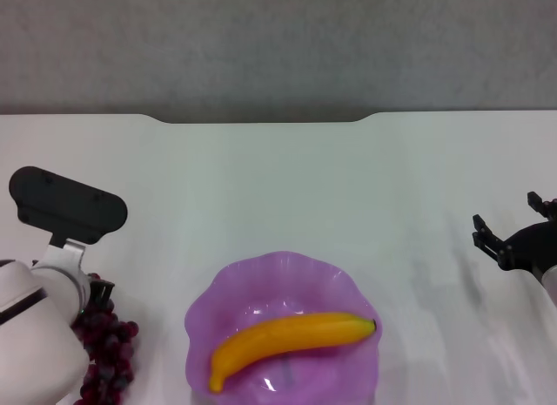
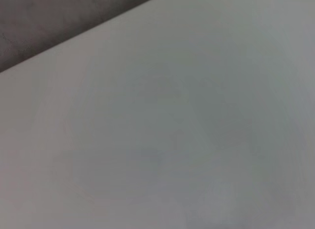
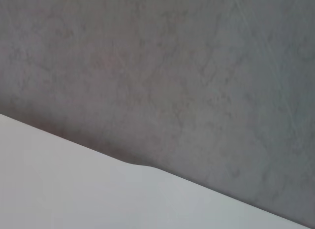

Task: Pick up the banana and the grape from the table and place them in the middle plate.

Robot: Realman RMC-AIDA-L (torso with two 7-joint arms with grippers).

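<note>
The banana (image 1: 291,338) lies inside the purple scalloped middle plate (image 1: 223,293) at the front centre of the white table (image 1: 287,178). The bunch of dark red grapes (image 1: 109,353) lies on the table at the front left, next to the plate and partly hidden by my left arm. My left gripper (image 1: 101,293) is right over the top of the bunch; only a dark bit of it shows past the wrist. My right gripper (image 1: 506,215) is open and empty at the right edge, well away from the plate. Both wrist views show only tabletop and background.
The table's far edge has a notch (image 1: 261,119) in the middle, also seen in the right wrist view (image 3: 140,165). A grey surface lies beyond it. The left arm's black wrist block (image 1: 68,205) stands above the table's left side.
</note>
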